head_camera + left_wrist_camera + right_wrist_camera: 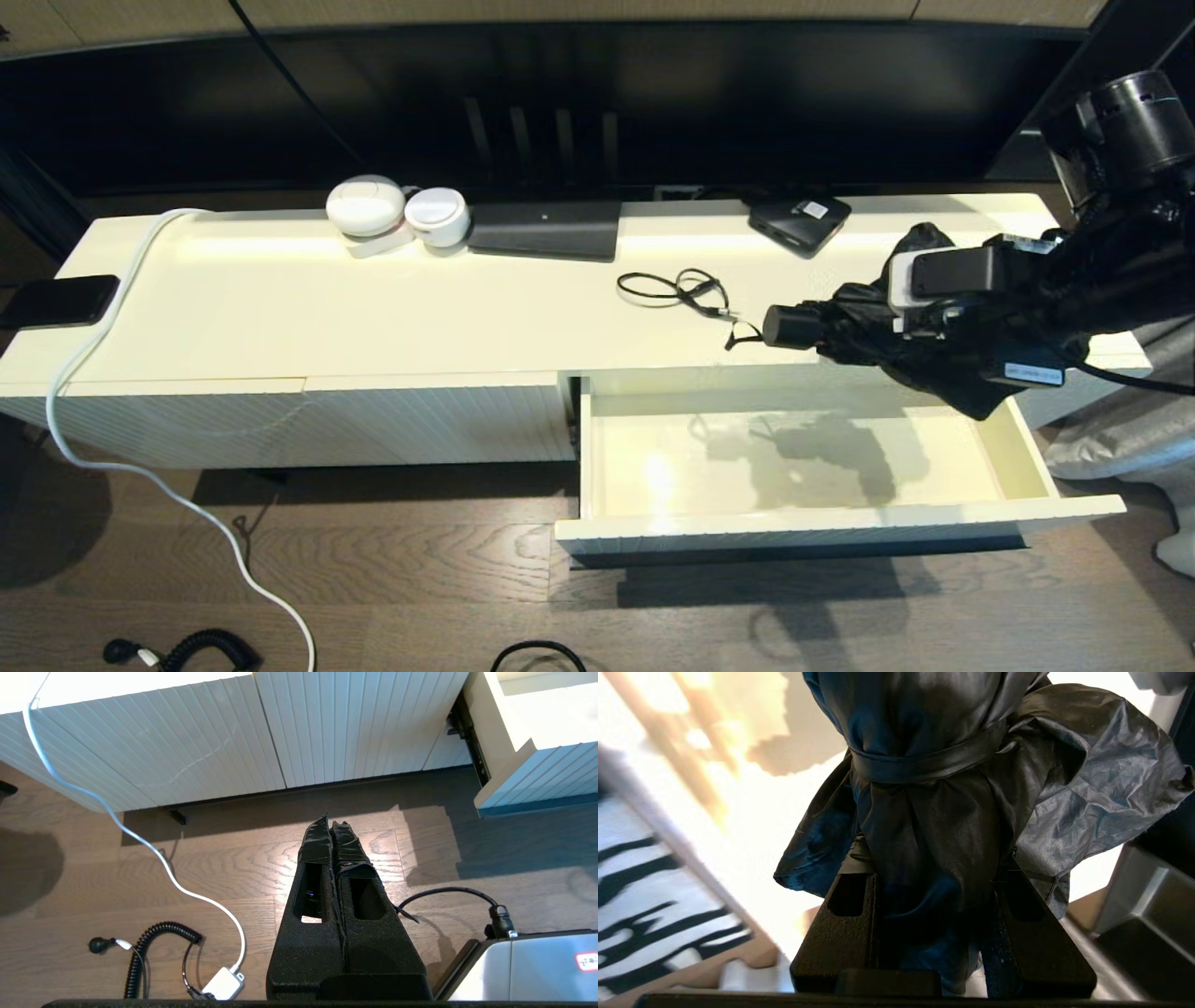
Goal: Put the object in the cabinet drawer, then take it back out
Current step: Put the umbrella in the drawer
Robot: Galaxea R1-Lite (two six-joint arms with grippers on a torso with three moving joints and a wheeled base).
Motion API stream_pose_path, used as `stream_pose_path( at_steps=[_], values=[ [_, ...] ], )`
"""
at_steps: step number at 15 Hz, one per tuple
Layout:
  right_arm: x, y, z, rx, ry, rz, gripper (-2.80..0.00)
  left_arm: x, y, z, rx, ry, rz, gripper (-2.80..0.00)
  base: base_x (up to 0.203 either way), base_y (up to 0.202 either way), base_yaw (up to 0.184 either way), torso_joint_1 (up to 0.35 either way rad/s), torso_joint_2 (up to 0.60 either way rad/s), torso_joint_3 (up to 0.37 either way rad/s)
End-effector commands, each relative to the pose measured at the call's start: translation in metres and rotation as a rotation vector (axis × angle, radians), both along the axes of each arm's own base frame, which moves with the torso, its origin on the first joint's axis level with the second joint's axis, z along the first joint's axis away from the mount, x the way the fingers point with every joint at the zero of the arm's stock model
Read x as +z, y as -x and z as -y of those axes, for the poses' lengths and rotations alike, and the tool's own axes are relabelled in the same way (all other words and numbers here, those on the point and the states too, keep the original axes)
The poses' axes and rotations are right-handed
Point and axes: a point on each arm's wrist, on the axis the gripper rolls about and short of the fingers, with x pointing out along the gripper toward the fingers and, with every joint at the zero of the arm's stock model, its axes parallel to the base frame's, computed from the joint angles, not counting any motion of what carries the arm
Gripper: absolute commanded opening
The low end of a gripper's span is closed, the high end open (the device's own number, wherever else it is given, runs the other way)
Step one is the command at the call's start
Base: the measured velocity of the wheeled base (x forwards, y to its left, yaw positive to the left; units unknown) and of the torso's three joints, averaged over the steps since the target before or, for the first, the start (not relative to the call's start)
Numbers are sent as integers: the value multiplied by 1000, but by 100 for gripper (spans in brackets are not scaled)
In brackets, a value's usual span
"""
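I see my right hand [934, 914] pinching a folded black umbrella [868, 322], its fingers [840, 933] clamped on either side of the bundled fabric just below the strap. The umbrella lies roughly level in the air, its round handle end pointing toward my left, above the back edge of the cabinet drawer [1022, 457] and the front edge of the tabletop [373, 317]. The drawer stands pulled out, and its cream inside holds only the umbrella's shadow. A thin black cord [681, 291] lies looped on the tabletop just beside the umbrella's handle end. Farther back sit two white round devices [397, 213], a dark flat box [546, 231] and a small black case [798, 222]. My left hand [331, 826] hangs low over the wooden floor [233, 868] in front of the ribbed cabinet front [187, 746], fingers pressed together and holding nothing
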Motion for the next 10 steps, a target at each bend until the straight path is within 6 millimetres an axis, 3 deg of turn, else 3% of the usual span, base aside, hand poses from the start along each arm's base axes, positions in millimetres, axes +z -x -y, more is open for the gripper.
stream_pose_path(
  at_steps=[1, 5, 10],
  values=[
    [8, 19, 3, 11, -2, 20, -280, 0, 0, 0, -1, -1, 0, -280, 0, 0, 0, 0, 0, 0],
    [-12, 36, 4, 38, -3, -60, -280, 0, 0, 0, 2, -1, 1, -280, 0, 0, 0, 0, 0, 0],
    [-47, 32, -2, 30, -26, -188, -280, 0, 0, 0, 0, -1, 1, -280, 0, 0, 0, 0, 0, 0]
  ],
)
